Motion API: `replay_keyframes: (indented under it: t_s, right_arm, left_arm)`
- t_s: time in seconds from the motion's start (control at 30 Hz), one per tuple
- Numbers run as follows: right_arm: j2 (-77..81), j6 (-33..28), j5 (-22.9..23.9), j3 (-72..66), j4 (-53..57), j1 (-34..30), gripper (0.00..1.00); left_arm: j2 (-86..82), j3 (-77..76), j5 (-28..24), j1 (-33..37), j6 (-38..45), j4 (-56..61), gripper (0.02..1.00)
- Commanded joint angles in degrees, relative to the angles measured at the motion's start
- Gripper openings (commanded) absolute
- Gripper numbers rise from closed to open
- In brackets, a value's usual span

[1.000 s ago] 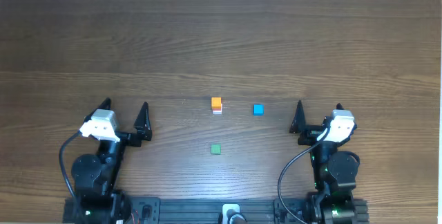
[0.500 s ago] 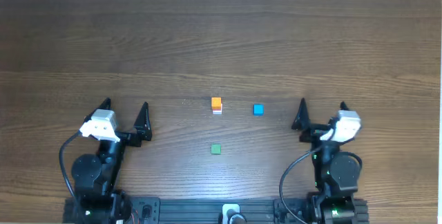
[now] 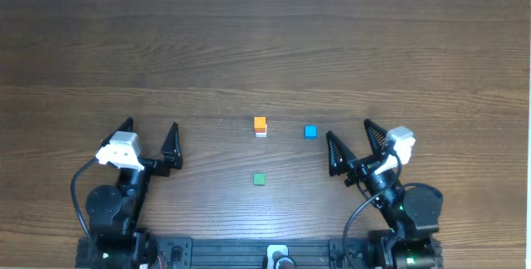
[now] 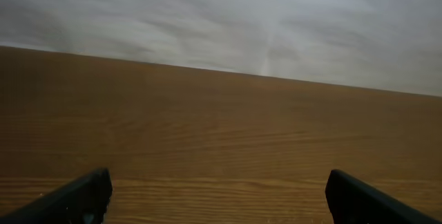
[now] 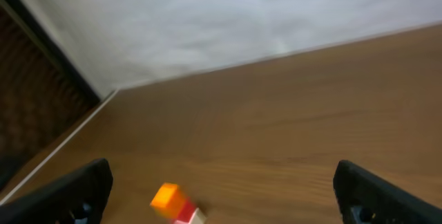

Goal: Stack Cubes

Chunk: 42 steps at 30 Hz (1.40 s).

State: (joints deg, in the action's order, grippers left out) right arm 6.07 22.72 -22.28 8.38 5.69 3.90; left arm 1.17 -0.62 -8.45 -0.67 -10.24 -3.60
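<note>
An orange cube (image 3: 260,124) sits on top of a red cube, with a white cube (image 3: 261,134) beneath, near the table's middle; the same stack, orange cube (image 5: 168,198) over red and white (image 5: 188,216), lies ahead of my right gripper. A blue cube (image 3: 310,132) rests to the right of the stack and a green cube (image 3: 259,179) lies nearer the bases. My right gripper (image 3: 354,140) is open, turned toward the blue cube and just right of it. My left gripper (image 3: 149,134) stands open at the left, far from the cubes, with bare wood between its fingers (image 4: 76,198).
The wooden table (image 3: 265,45) stretches wide beyond the cubes. In the right wrist view the table's far edge (image 5: 69,137) meets a pale wall, with a dark area beside it.
The right arm has swung left, bringing its open gripper from the right side toward the blue cube. The left arm and the cubes have not moved.
</note>
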Motion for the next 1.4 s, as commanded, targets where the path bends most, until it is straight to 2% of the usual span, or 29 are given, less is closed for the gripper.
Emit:
replay_keyframes:
  t_s: [0.03,0.13,0.17,0.2,0.27,0.3,0.33,0.4,0.6,0.77,0.93,1.1,1.4]
  right_arm:
    - [9.9,-2.5,-5.3,13.6,10.6,0.8,0.991]
    - [18.4,-3.3,-5.3,21.8,18.9,1.3,0.993]
    - [25.4,-3.6,-5.1,28.0,26.1,2.2,0.991]
    - [27.5,-3.6,-4.8,29.8,28.4,2.7,0.991]
    - [35.8,-3.4,-1.7,35.8,36.4,6.2,0.991]
    - [40.3,-1.6,1.8,38.4,40.0,9.6,0.993]
    - [42.3,-0.7,3.3,39.4,41.1,11.6,0.991]
    - [46.4,0.5,5.8,41.0,41.8,16.7,0.993]
    - [58.1,10.2,15.0,45.2,41.1,33.3,0.991]
    - [64.7,16.7,19.7,47.0,41.0,41.8,0.991]
    - [71.4,28.4,23.8,47.1,41.0,50.6,0.993]
    - [77.7,36.0,27.1,47.1,40.0,57.0,0.991]
    - [86.1,38.4,31.4,47.1,38.6,58.7,0.985]
  left_arm:
    - [-0.8,0.3,-0.9,0.3,0.9,0.0,0.998]
    - [-0.8,0.3,-0.9,0.3,0.9,0.0,1.000]
    - [-0.8,0.3,-0.9,0.3,0.9,0.0,1.000]
    - [-0.8,0.3,-0.9,0.3,0.9,0.0,1.000]
    - [-0.8,0.3,-0.9,0.3,0.9,0.0,1.000]
    - [-0.8,0.3,-0.9,0.3,0.9,0.0,0.998]
    - [-0.8,0.3,-0.9,0.3,0.9,0.0,1.000]
    - [-0.8,0.3,-0.9,0.3,0.9,0.0,1.000]
    - [-0.8,0.3,-0.9,0.3,0.9,0.0,1.000]
    - [-0.8,0.3,-0.9,0.3,0.9,0.0,0.998]
    - [-0.8,0.3,-0.9,0.3,0.9,0.0,0.998]
    - [-0.8,0.3,-0.9,0.3,0.9,0.0,1.000]
    - [-0.8,0.3,-0.9,0.3,0.9,0.0,1.000]
